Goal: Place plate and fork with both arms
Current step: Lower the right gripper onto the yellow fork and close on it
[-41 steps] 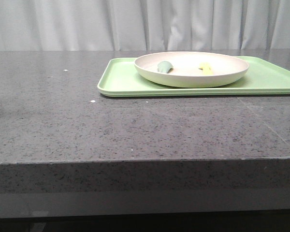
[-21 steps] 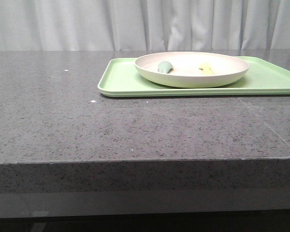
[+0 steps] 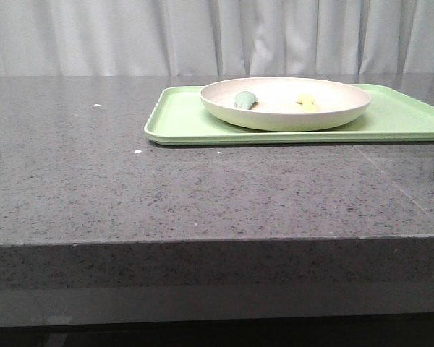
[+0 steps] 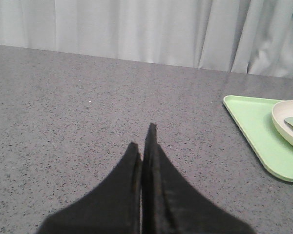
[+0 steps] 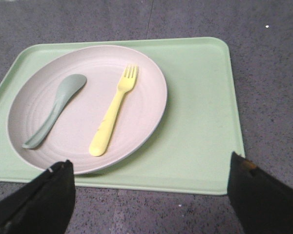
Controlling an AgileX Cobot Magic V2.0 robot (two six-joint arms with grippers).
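Presently: right gripper (image 5: 151,195) spread wide above the tray (image 5: 200,122), empty; left gripper (image 4: 142,141) pressed closed over bare countertop (image 4: 63,122), well apart. Plate (image 5: 136,112) rests on the tray, carrying fork (image 5: 115,109) and grey-green spoon (image 5: 56,109). Fork likely light, stiff, slippery plastic; pinch mid-handle. Plate likely rigid; grasp its raised rim.

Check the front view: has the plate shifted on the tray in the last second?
No. The plate sits at the same spot on the tray; both drift slightly left together, suggesting camera motion.
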